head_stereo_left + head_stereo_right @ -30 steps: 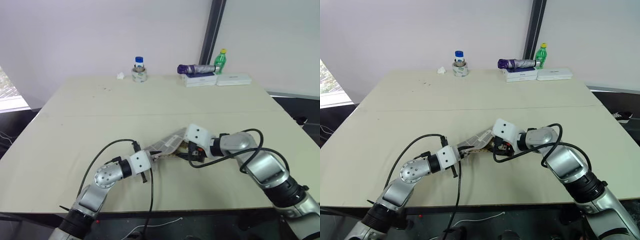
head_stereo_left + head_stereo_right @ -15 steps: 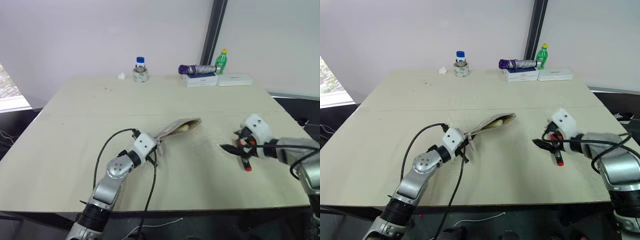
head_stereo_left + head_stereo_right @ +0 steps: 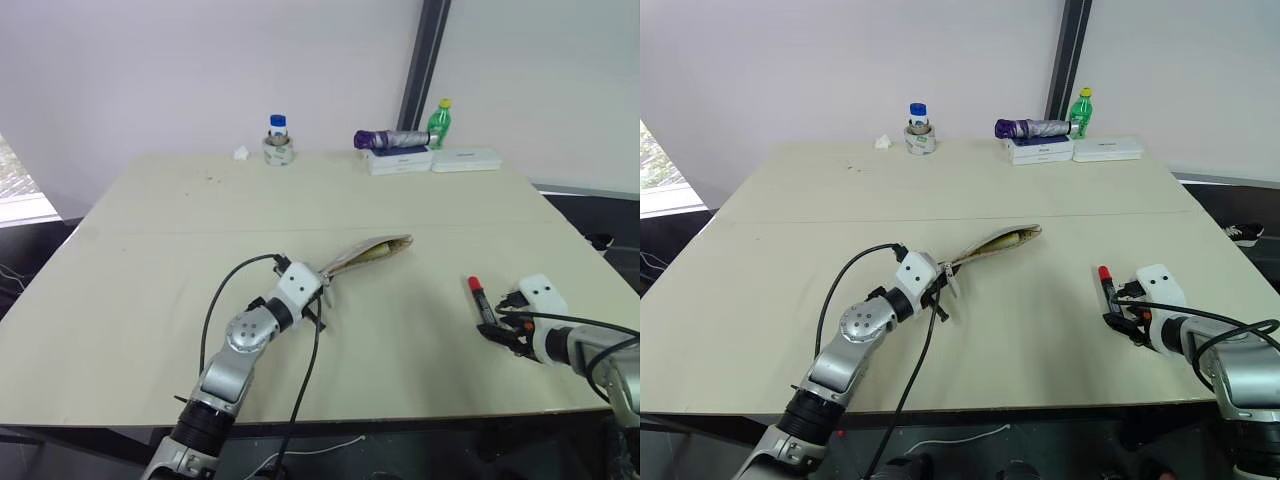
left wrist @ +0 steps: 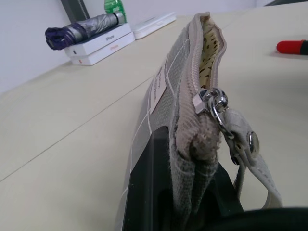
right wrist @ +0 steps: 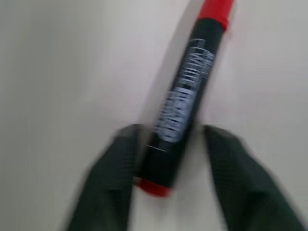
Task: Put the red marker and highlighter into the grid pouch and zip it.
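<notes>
So the right hand (image 5: 166, 192) has swung away from the grey grid-lined fabric pouch (image 3: 368, 256) and dropped over the slim red-capped, dark-barrelled marker (image 5: 185, 98). Its black fingers (image 5: 108, 180) have closed most of the way and straddle the marker's rear end, though I can't tell if they're actually pinching it yet.

The marker lies flat on the beige table (image 3: 150, 260), well to the right of the pouch. The left hand (image 4: 180, 192) is clamped shut on the pouch's zipper-end corner, propping it up with the mouth open. Something yellow peeks out of the pouch, so the highlighter looks to be in already. Marker next, then zipping.
</notes>
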